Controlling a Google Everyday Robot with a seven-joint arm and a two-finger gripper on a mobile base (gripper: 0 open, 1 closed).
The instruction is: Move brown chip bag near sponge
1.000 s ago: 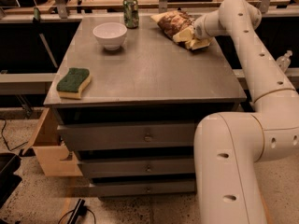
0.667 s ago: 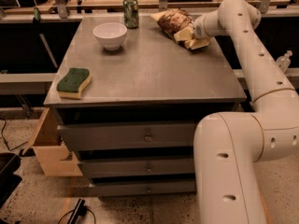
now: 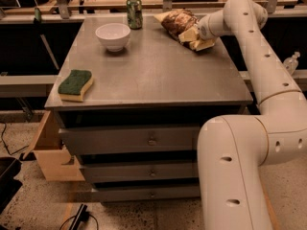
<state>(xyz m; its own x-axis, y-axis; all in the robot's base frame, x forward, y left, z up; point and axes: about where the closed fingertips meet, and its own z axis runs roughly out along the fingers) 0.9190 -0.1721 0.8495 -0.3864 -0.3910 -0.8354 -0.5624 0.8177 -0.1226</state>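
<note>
Reaching over the far right corner of the tabletop (image 3: 153, 75), the gripper (image 3: 194, 38) sat against the near right end of the brown chip bag (image 3: 176, 21). The bag lay just to the gripper's left and slightly beyond it. Whether the gripper was clamped on the bag's tan edge or only resting against it could not be told, because its pale tip and the bag's yellow end ran together. The bag looked to be lying on the tabletop rather than lifted.

The sponge (image 3: 76, 84) lay well apart from the gripper, far to its left and much nearer the camera, at the front left corner, green scrub side up. A white bowl (image 3: 113, 35) stood to the gripper's left, past the bag. A green soda can (image 3: 134, 12) stood at the back edge, just left of the bag.

Judged from that layout, the task was at its opening stage. The approach to the bag appeared done, and the grasp was either under way or just made. All the work that counts was yet to do: raising or dragging the bag, carrying it diagonally across the tabletop toward the front left, and setting it down beside the sponge. The bowl sat near the far side of that diagonal, so it seemed unlikely to block the way, though a low sweep could brush it.
</note>
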